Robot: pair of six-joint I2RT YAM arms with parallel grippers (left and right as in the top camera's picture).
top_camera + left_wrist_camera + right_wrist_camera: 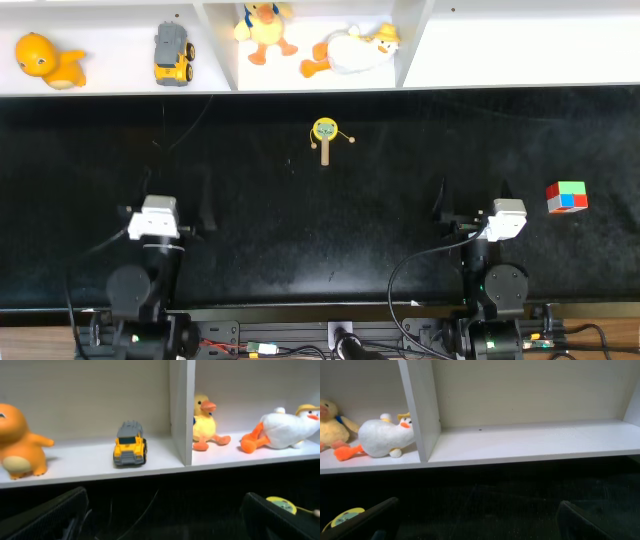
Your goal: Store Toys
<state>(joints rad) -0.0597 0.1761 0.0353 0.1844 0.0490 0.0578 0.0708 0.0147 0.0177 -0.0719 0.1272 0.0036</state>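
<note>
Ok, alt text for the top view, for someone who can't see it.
A white shelf behind the black table holds an orange toy, a yellow truck, a yellow plush duck and a white plush goose. A rattle and a coloured cube lie on the table; the left gripper and right gripper are open.

upper right: shelf [520, 55] bay open, room to enter | upper middle: bay crowded by duck [264, 30] and goose [350, 50] | upper left: gap between orange toy [48, 60] and truck [172, 54] | dividers [222, 45] wall the bays | worktop [250, 200]: broad open run mid-frame; rattle [325, 130] upper centre and cube [566, 197] at right stand in it
</note>
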